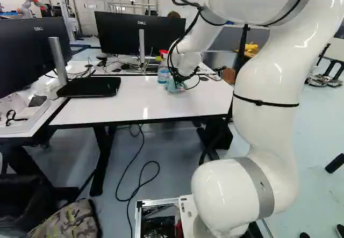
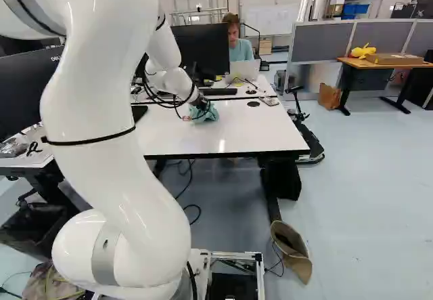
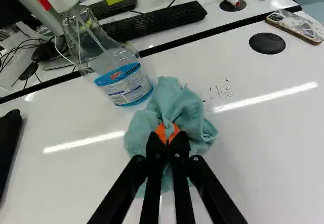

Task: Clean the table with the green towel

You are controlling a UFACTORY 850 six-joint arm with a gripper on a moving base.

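Robotics lab you're in, office-style: keyboard (image 3: 177, 17) ahead of your gripper (image 2: 201, 102), monitor (image 1: 134, 34) ahead-left, another robot (image 1: 25, 7) far off leftward, grey partitions (image 2: 321, 43) farther out, ahead-right.

A white table (image 3: 273, 133) carries a green towel (image 3: 178, 102), spray bottle (image 3: 123, 80), phone (image 3: 297, 26) and dark marks (image 3: 219, 90).

The wrist view's edge cuts off the phone (image 3: 297, 26); the marks (image 3: 217, 89) beside the towel (image 3: 177, 102) are too small to read.
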